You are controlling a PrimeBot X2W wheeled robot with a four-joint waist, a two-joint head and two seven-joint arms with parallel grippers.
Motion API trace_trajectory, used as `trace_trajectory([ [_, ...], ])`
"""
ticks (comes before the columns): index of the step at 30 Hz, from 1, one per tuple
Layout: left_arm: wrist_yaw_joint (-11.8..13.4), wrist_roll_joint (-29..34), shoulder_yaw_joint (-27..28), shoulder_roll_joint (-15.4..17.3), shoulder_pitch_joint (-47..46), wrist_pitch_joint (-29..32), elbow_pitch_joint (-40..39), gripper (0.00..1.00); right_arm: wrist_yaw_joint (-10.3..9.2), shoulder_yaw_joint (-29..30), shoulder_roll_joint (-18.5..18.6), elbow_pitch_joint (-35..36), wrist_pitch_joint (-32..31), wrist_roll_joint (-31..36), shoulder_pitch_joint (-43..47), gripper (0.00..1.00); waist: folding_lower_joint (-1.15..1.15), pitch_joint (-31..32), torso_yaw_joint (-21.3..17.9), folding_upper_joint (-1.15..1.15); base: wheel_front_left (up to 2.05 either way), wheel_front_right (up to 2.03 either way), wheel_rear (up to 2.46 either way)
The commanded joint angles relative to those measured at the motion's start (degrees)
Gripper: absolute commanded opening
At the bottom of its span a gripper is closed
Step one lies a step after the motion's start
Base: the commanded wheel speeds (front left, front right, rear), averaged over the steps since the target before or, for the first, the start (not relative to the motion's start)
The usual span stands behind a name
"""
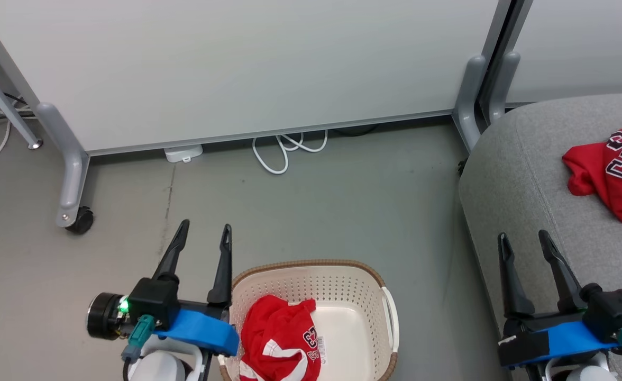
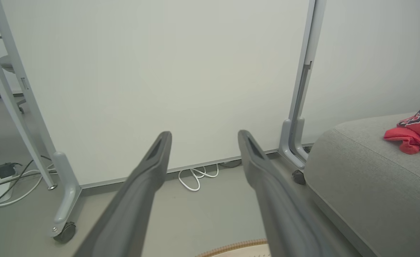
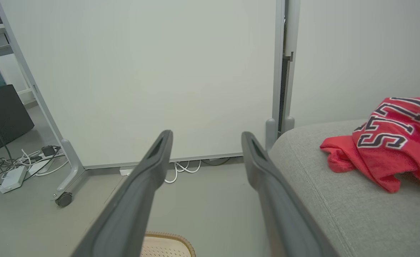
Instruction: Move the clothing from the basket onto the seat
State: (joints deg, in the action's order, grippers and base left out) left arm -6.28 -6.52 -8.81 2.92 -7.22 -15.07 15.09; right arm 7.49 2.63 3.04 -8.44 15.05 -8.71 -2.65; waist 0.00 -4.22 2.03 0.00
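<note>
One garment (image 1: 276, 338) is held in the basket (image 1: 342, 288), which is set on the floor (image 1: 342, 201) left of the seat (image 1: 522, 174). A second garment (image 1: 607, 169) is laid on the seat.

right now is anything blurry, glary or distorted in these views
Head view: even soft light, sharp, faint shadow beside the basket. Left wrist view: close fingers slightly soft, partition posts splay upward. Right wrist view: jersey lettering crisp, no glare.

Long dark tapered fingers (image 1: 223, 264), slotted near the tips, on left gripper (image 1: 206, 225) and right gripper (image 1: 522, 234). Black blocky mounts (image 1: 152, 299) over bright blue bands (image 1: 200, 328). Teal cable plugs (image 1: 140, 328). Green light (image 1: 124, 305) beside a black cylinder (image 1: 102, 316) at left. White rounded forearms (image 1: 157, 368).
</note>
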Motion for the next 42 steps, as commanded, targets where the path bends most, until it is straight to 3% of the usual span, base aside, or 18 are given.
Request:
trace_trajectory([
  [1,-0.54,0.75,-1.35,-0.06,-2.53,-0.16,1.47,1.0,0.01,-0.22,-0.09,0.49,0.2,0.23,-1.59,1.0,0.0,-1.57,-0.58,0.0,0.0,0.0,0.0],
  [11,-1.28,3.13,-7.98,1.56,-11.69,-0.16,9.15,1.0,0.01,-1.98,0.64,1.72,0.2,-0.45,-7.11,1.0,0.0,-9.48,-3.52,0.0,0.0,0.0,0.0],
  [27,-1.21,-0.07,-28.07,7.03,-29.89,-0.15,29.28,1.0,0.01,-2.89,1.14,3.94,0.2,-1.29,-17.0,1.0,0.0,-26.03,-7.35,0.0,0.0,0.0,0.0],
  [42,-1.21,-2.74,-45.16,8.13,-42.13,-0.12,47.2,1.0,0.01,-3.61,0.84,6.28,0.2,-1.81,-23.86,1.0,0.0,-38.31,-9.73,0.0,0.0,0.0,0.0],
])
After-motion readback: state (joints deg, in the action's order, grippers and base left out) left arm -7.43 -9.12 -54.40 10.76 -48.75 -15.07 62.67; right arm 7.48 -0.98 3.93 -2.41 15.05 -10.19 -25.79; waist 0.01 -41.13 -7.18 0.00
